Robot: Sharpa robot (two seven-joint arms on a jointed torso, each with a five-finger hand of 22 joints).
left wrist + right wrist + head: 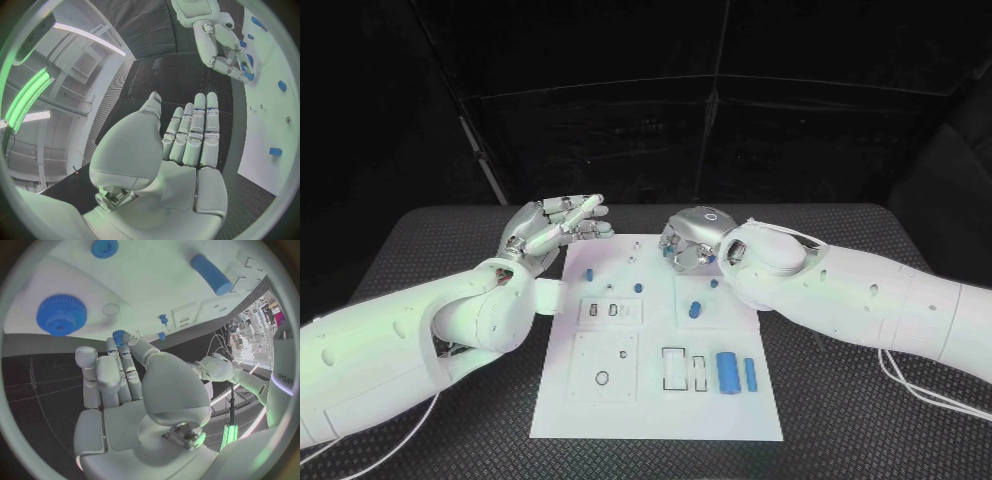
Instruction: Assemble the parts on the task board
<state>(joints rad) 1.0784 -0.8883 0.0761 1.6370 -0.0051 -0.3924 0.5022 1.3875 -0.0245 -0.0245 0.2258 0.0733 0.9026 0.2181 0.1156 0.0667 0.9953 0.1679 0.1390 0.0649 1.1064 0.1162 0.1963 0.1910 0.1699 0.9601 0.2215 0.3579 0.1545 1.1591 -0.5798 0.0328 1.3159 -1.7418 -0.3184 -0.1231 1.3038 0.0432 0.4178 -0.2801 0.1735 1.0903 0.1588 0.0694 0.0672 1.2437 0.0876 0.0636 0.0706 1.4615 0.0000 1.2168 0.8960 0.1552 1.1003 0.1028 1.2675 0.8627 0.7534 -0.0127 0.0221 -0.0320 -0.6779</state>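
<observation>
Right hand: now our right hand (689,238) hangs over the far end of the task board (661,400), and our right wrist view shows its fingertips (123,342) pinching a small blue gear (119,334), which the head view hides under the knuckles.
Left hand: our left hand (557,226) is raised just off the board's far left corner; our left wrist view shows its fingers (194,131) straight, side by side, holding nothing.
Beyond the right fingertips: a large blue gear (61,314), a smaller blue round part (104,247) and a blue cylinder (211,274) lie on the board, apart from the hand.
Near end of board: from the head view we see the blue cylinder (727,372) beside a thin blue bar (750,374), well away from both hands.
</observation>
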